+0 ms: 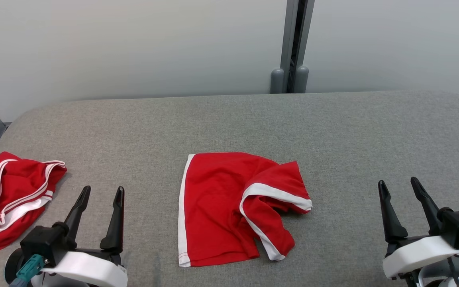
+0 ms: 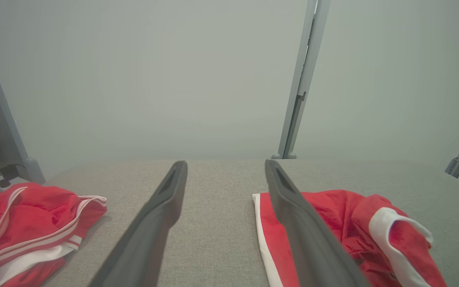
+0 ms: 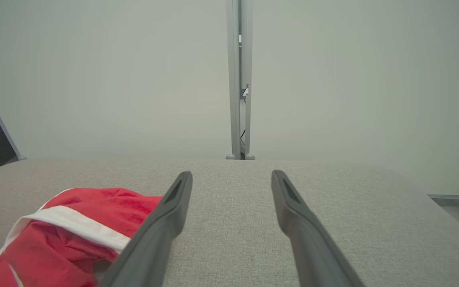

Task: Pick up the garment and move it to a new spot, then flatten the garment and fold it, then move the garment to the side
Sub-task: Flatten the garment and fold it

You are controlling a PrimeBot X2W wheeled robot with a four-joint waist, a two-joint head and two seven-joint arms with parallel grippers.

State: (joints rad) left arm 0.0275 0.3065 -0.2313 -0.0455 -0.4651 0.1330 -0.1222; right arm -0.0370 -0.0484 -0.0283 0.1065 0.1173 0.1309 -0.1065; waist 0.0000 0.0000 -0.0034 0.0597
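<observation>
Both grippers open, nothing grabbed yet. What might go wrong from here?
1. The left garment, crumpled near the table's left edge, looks like the centre garment and lies close to the left gripper, so the wrong one may get picked.
2. The centre garment's right side is folded over on itself. A pinch there might catch several layers and make flattening harder.

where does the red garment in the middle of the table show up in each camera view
Head view: the middle garment lies at centre, slightly low, on the grey table.
Left wrist view: the garment sits lower right, running off the bottom edge.
Right wrist view: the garment sits in the lower left corner.
Shared landmark: the grey post behind the table's far edge.
</observation>
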